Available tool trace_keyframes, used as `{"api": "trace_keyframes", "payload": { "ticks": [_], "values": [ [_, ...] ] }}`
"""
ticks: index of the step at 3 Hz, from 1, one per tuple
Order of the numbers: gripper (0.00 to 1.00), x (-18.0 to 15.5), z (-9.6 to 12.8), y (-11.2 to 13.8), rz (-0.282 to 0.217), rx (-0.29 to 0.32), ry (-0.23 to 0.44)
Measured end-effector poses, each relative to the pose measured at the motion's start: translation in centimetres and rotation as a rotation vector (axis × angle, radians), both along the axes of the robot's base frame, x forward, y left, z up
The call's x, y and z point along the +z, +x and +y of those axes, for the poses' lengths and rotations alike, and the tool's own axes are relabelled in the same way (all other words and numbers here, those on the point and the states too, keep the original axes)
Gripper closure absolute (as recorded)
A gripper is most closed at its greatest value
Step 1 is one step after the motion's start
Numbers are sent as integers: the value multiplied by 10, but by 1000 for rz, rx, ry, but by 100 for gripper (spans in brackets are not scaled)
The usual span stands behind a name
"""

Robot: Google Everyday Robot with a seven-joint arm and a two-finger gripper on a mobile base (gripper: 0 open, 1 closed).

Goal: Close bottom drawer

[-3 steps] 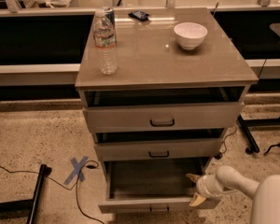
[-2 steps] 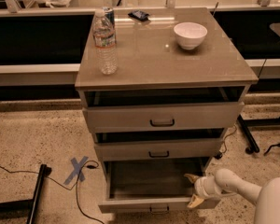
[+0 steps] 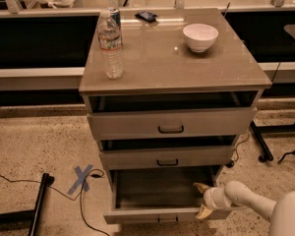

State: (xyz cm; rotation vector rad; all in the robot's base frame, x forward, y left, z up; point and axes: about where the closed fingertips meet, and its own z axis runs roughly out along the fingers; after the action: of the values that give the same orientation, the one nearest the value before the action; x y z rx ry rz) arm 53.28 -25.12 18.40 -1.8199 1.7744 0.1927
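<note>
End effector (image 3: 202,199) at bottom drawer (image 3: 160,214) right corner; middle drawer (image 3: 167,157) overhangs.

The bottom drawer (image 3: 160,194) stands pulled well out and level, its open top showing a dim, bare-looking floor (grey-beige like its narrow front panel). A small dark loop handle (image 3: 166,221) sits at the middle of that panel. The gripper (image 3: 203,199) is at the drawer's right front corner, its pale fingers (image 3: 201,186) spread apart.
</note>
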Motion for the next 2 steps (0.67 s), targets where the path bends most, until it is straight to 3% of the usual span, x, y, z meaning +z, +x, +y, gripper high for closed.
{"api": "trace_keyframes", "payload": {
  "ticks": [1,2],
  "values": [
    [21,1,0,0,0,0,0],
    [17,7,-8,13,-47,-17,30]
  ]
}}
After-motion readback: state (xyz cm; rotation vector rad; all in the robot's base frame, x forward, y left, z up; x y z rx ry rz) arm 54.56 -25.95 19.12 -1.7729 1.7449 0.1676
